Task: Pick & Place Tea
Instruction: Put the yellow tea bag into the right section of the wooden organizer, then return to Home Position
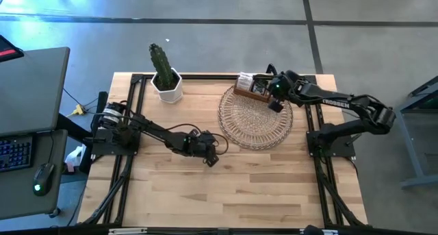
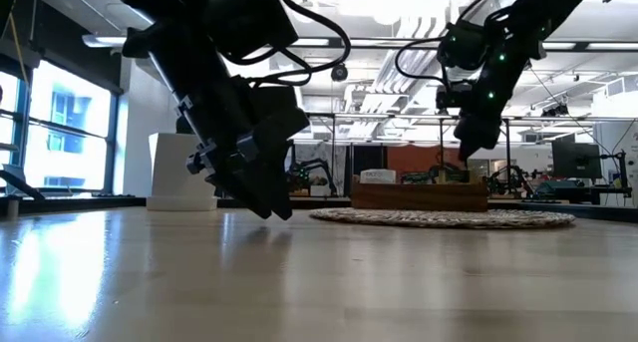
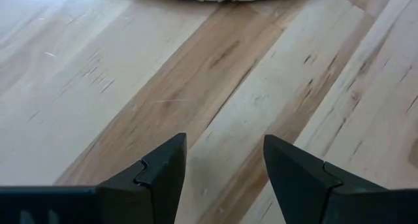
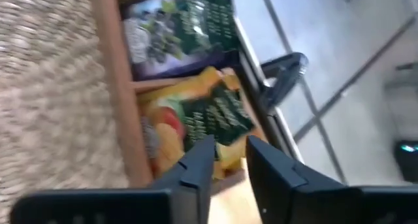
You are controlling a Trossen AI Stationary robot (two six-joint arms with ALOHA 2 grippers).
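Hovering over the wooden box (image 4: 117, 74) of tea sachets (image 4: 196, 119), the right claw (image 4: 228, 160) stands narrowly parted, empty; left claw (image 3: 222, 162) wide above the tabletop (image 3: 98, 87).

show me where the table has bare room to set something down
Bare wood fills the near half of the table, in front of the left claw and the wicker mat. The far edge is crowded: the cactus pot, the wooden box of tea sachets, and the right claw over it.

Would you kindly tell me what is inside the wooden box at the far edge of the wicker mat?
The wooden box holds tea sachets: a dark one with pale print in one compartment, yellow-orange ones in the next. The right pincer hovers above, hiding part of them; deeper layers are covered.
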